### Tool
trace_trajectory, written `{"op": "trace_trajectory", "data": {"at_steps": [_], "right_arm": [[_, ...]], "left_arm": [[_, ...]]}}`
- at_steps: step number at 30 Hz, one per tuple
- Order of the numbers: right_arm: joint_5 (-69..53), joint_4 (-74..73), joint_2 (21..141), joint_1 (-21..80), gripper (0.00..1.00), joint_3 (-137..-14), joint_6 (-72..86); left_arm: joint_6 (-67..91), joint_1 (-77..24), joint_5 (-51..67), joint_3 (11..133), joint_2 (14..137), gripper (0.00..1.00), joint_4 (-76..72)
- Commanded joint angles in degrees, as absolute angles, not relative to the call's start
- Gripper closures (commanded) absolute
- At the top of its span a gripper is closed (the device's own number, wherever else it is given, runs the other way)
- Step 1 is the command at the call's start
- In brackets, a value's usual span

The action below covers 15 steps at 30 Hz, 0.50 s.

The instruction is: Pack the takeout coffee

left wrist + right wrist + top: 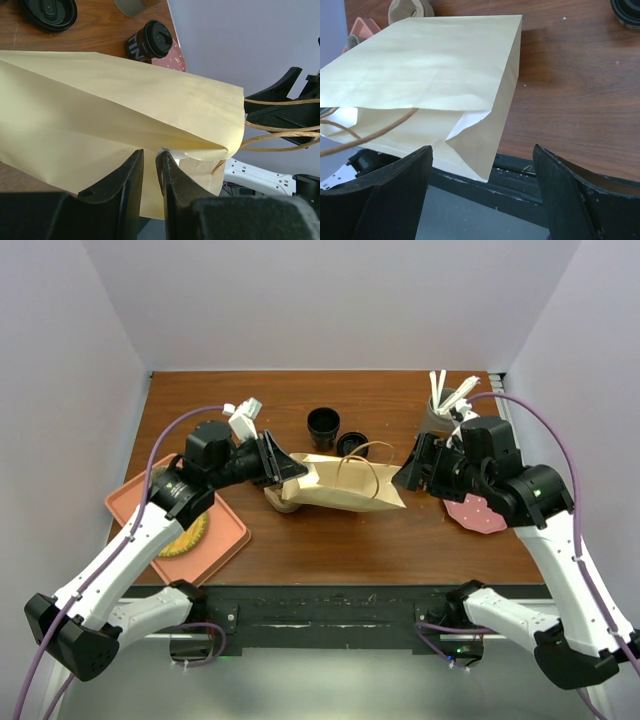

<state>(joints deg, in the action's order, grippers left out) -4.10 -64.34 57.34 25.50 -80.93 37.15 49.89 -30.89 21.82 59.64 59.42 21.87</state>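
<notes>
The left gripper (149,156) sits at the 9 o'clock end of the paper bag (340,488). Its fingers stand a narrow slit apart, with the bag's paper showing behind the gap and nothing clamped between them. The right gripper (482,149) is spread wide and empty, facing the bag's 3 o'clock end. The twine handles (365,458) loop out at the top.

The bag stands upright in the middle of the tabletop (400,540), its mouth partly gaping.

The takeout coffee (150,42), black with its sip lid on and white lettering on its side, is outside the bag. It sits on the tabletop past the bag's 3 o'clock end, just beside the pink plate (172,60). The right arm hides it in the top view.

A lidless black cup (323,425) stands at the bag's 12 o'clock. A loose black lid (352,444) lies just beside it, toward 4 o'clock of that cup. A pink tray (225,540) rests at the tabletop's 8 o'clock edge, under the left arm.
</notes>
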Motion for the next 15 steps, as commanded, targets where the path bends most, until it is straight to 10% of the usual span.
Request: {"op": "trace_trajectory", "data": {"at_steps": [1, 15], "right_arm": [[-4.83, -61.70, 58.36, 25.75, 0.20, -81.48, 34.19], [-7.30, -55.55, 53.88, 26.37, 0.41, -71.19, 34.37]], "left_arm": [[48.43, -30.85, 21.09, 59.50, 59.15, 0.72, 22.15], [53.70, -30.85, 26.53, 62.49, 60.82, 0.58, 16.53]]}}
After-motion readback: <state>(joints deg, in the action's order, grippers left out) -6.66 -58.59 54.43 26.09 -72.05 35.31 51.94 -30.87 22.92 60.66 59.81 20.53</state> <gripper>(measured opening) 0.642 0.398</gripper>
